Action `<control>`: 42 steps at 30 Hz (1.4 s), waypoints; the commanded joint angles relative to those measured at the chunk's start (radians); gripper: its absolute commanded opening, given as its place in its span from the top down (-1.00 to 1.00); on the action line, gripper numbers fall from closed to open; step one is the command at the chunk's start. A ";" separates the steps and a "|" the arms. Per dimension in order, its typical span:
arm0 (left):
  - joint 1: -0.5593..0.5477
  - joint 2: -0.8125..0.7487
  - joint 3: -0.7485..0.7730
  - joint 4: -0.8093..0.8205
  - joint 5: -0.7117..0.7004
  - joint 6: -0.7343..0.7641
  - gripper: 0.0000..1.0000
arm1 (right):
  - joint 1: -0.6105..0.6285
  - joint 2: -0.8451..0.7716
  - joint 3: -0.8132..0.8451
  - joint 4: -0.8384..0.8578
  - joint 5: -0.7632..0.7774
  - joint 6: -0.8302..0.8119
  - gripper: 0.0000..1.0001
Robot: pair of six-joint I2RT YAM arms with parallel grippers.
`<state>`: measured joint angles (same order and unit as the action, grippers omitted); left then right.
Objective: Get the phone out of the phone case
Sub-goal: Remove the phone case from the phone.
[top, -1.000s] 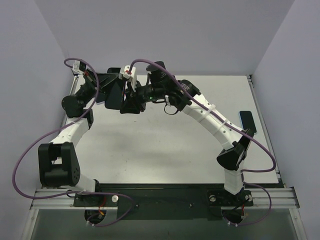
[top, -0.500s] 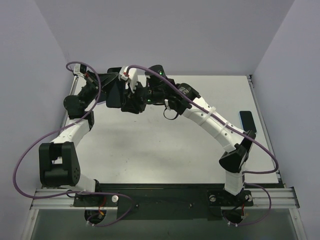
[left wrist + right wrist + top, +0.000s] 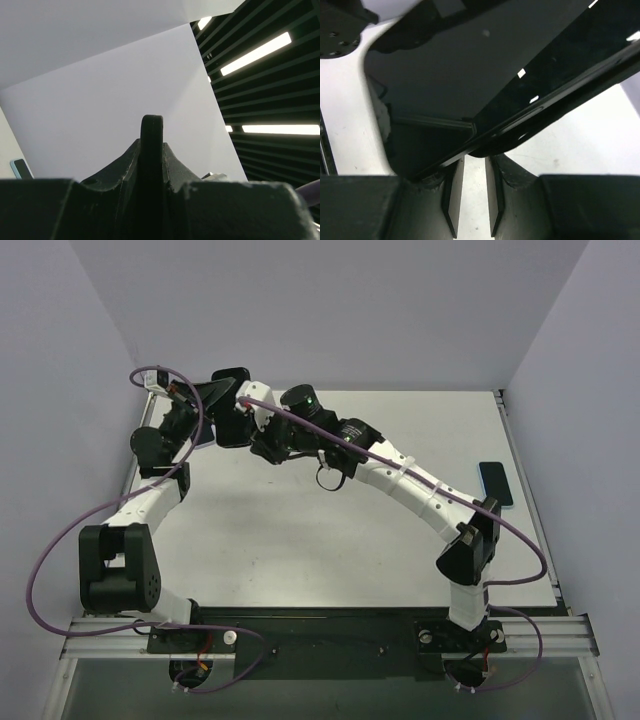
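Pale walls closed round the white tabletop (image 3: 300,530), and both my arms met over its far left corner. My left fingers (image 3: 122,167) were clamped on a thin dark edge standing upright between them, which I took for the rim of the case (image 3: 151,140). My right fingers (image 3: 454,192) were nearly together, empty, close by the lower edge of the glossy phone (image 3: 555,65). The phone angled away from the matte shell behind it, so I judged it partly out of the case but not yet free. Well apart from all this, a blue-edged slab (image 3: 495,483) lay at the right edge of the tabletop.

My only hold, the left, was on a narrow edge, and that was the worry. If I pulled harder than a right nip could bear, the slick glass might slide out and drop. If I pulled crooked, the phone could wedge against the rim and drag the case out of my left fingers instead. With the arms crowded so close to the far wall, a wide swing to finish the peel could also foul a cable.
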<state>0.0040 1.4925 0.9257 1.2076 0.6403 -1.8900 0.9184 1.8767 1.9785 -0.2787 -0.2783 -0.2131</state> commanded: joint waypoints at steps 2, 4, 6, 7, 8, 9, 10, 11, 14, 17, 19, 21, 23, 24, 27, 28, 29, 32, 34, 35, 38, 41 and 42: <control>-0.122 -0.089 0.027 0.317 0.128 -0.652 1.00 | -0.081 0.070 -0.081 0.346 0.070 0.104 1.00; -0.122 -0.086 0.022 0.325 0.125 -0.649 1.00 | -0.085 0.062 -0.083 0.311 0.038 0.151 1.00; -0.118 -0.090 0.018 0.302 0.134 -0.624 1.00 | -0.076 0.052 -0.055 0.210 0.021 0.213 1.00; -0.116 -0.095 0.013 0.284 0.136 -0.579 1.00 | -0.072 0.039 -0.061 0.163 0.004 0.256 0.88; -0.116 -0.101 0.007 0.246 0.137 -0.555 1.00 | -0.069 0.004 -0.108 0.153 0.002 0.324 0.50; -0.111 -0.100 0.007 0.230 0.145 -0.508 1.00 | -0.067 -0.026 -0.139 0.150 0.005 0.361 0.35; -0.108 -0.098 0.009 0.205 0.151 -0.482 1.00 | -0.067 -0.081 -0.214 0.150 -0.008 0.433 0.17; -0.099 -0.097 0.010 0.189 0.159 -0.431 1.00 | -0.069 -0.106 -0.249 0.159 -0.040 0.460 0.11; -0.081 -0.095 0.001 0.117 0.165 -0.341 1.00 | -0.066 -0.252 -0.448 0.187 -0.044 0.613 -0.13; -0.067 -0.115 -0.002 0.017 0.177 -0.185 1.00 | -0.069 -0.336 -0.520 0.226 -0.094 0.772 -0.15; -0.067 -0.141 -0.005 -0.098 0.171 -0.079 1.00 | -0.067 -0.375 -0.553 0.310 -0.149 0.889 -0.15; -0.067 -0.172 -0.002 -0.236 0.165 0.027 1.00 | -0.064 -0.422 -0.630 0.460 -0.179 1.020 -0.14; -0.067 -0.207 0.005 -0.346 0.153 0.121 1.00 | -0.058 -0.461 -0.688 0.554 -0.190 1.112 0.01; -0.067 -0.227 0.010 -0.393 0.147 0.178 1.00 | -0.055 -0.476 -0.708 0.562 -0.184 1.138 0.07; -0.067 -0.261 0.021 -0.515 0.124 0.252 1.00 | -0.041 -0.521 -0.756 0.679 -0.173 1.216 0.37; -0.067 -0.274 0.024 -0.529 0.118 0.273 1.00 | -0.041 -0.524 -0.765 0.693 -0.176 1.228 0.41; -0.068 -0.278 0.028 -0.545 0.114 0.281 1.00 | -0.041 -0.533 -0.770 0.713 -0.177 1.245 0.43; -0.067 -0.285 0.032 -0.565 0.102 0.290 1.00 | -0.039 -0.538 -0.787 0.751 -0.179 1.273 0.44; -0.068 -0.285 0.029 -0.560 0.101 0.284 1.00 | -0.039 -0.538 -0.796 0.788 -0.179 1.290 0.44; -0.067 -0.284 0.025 -0.557 0.096 0.279 1.00 | -0.036 -0.531 -0.794 0.788 -0.177 1.296 0.45; -0.071 -0.281 0.006 -0.527 0.094 0.249 1.00 | -0.039 -0.505 -0.794 0.853 -0.188 1.334 0.49; -0.075 -0.272 -0.001 -0.493 0.104 0.226 1.00 | -0.039 -0.464 -0.787 0.883 -0.197 1.368 0.50; -0.075 -0.273 -0.004 -0.481 0.104 0.220 1.00 | -0.041 -0.450 -0.779 0.886 -0.197 1.373 0.50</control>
<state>-0.0692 1.2419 0.9085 0.6338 0.7631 -1.6356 0.8780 1.3884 1.1854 0.4828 -0.4492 1.1015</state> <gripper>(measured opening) 0.248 0.253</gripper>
